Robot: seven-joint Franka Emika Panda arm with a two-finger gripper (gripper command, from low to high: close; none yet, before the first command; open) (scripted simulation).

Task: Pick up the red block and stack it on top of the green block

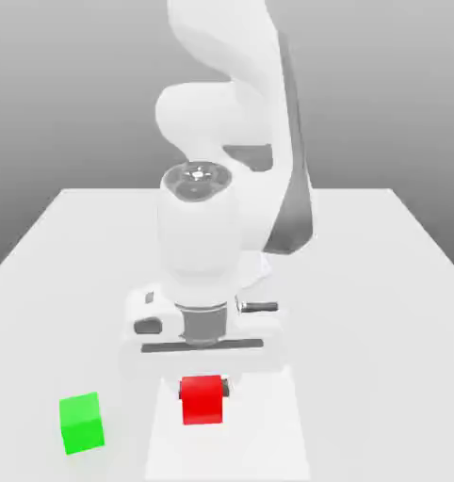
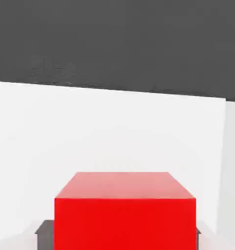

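Grasp step by the look of it: the small bright red matte cube [image 1: 202, 399] sits right between the white Panda hand [image 1: 202, 388], with dark finger pads [image 2: 44, 229] peeking out on both sides of it in the hand view. Fingers look closed up against its sides, so I'd call it clamped on the red cube. Can't tell whether it's off the white tabletop [image 1: 381, 282] yet or just resting there. The small bright green matte cube [image 1: 81, 423] sits on the tabletop near the front edge, off toward the exterior view's left of the red one, clearly apart. Next move, I reckon: lift straight up, carry it across over the green cube, line the faces up squarely, then lower gently before letting go.
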